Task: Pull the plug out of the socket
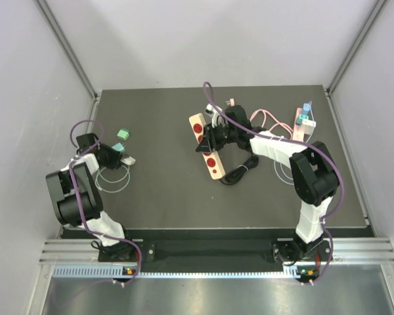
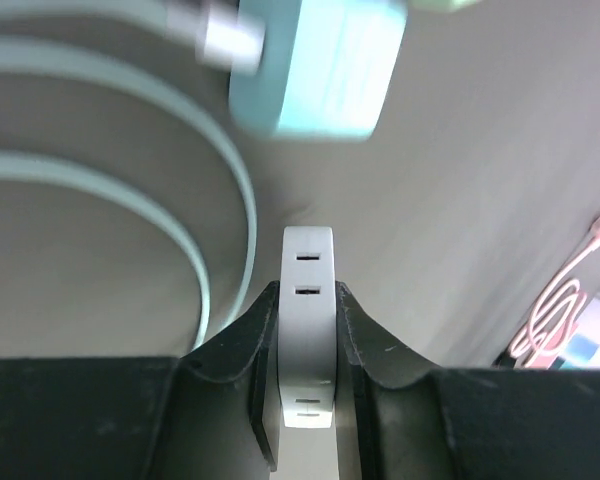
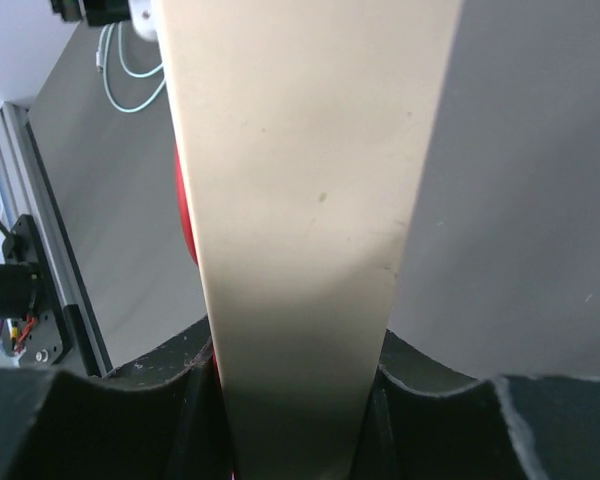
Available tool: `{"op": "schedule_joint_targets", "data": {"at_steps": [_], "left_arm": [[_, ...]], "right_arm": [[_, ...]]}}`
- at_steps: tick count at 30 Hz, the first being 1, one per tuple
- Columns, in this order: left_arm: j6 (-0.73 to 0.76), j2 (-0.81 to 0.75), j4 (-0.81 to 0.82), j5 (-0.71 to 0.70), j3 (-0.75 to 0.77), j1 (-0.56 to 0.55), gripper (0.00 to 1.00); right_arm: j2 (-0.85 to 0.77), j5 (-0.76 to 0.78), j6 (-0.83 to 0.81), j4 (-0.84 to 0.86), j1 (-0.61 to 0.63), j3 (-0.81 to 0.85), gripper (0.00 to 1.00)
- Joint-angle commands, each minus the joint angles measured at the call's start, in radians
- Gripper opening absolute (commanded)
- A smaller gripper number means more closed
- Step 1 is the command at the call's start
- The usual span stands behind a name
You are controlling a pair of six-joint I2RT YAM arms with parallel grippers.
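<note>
As anchor seems needed, right gripper (image 3: 300, 372): clamped across strip (image 3: 300, 180), bracing it.
Left gripper (image 2: 307, 300): clamped on white block (image 2: 308, 250).

A dark counter (image 1: 164, 203) stands between pale grey walls. A small green block (image 1: 123, 133) lies near its left edge, and a thin pink cable (image 1: 270, 119) loops at far right.

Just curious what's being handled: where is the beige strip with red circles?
Top view: the beige power strip is mid-table, slightly right of centre, clamped by the right gripper, a black cable coil beside it.
</note>
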Motion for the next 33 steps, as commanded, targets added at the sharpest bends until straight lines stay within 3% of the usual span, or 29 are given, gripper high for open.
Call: {"op": "schedule_joint_targets", "data": {"at_steps": [1, 6, 14, 20, 23, 26, 31, 33], "left_arm": [[0.03, 0.033, 0.051, 0.022, 0.08, 0.024, 0.1], [0.072, 0.06, -0.002, -0.005, 0.125, 0.035, 0.4], [0.165, 0.028, -0.094, -0.056, 0.167, 0.05, 0.53], [0.274, -0.123, -0.209, -0.145, 0.206, 0.055, 0.63], [0.285, -0.229, -0.174, -0.064, 0.162, 0.055, 0.69], [0.241, -0.356, -0.067, 0.096, 0.061, 0.054, 0.9], [0.089, -0.507, 0.093, 0.218, -0.119, -0.005, 0.91], [0.049, -0.554, 0.116, 0.211, -0.142, -0.096, 0.92]], "right_arm": [[-0.05, -0.056, 0.026, 0.088, -0.009, 0.016, 0.0], [-0.039, -0.062, 0.041, 0.094, -0.009, 0.022, 0.0], [-0.035, -0.07, 0.049, 0.094, -0.012, 0.032, 0.0], [-0.039, -0.084, 0.055, 0.098, -0.018, 0.035, 0.0], [-0.036, -0.096, 0.086, 0.117, -0.021, 0.032, 0.0], [-0.032, -0.119, 0.147, 0.16, -0.021, 0.018, 0.0], [-0.03, -0.119, 0.294, 0.239, -0.021, -0.011, 0.0], [-0.029, -0.09, 0.352, 0.246, -0.02, -0.014, 0.0]]}}
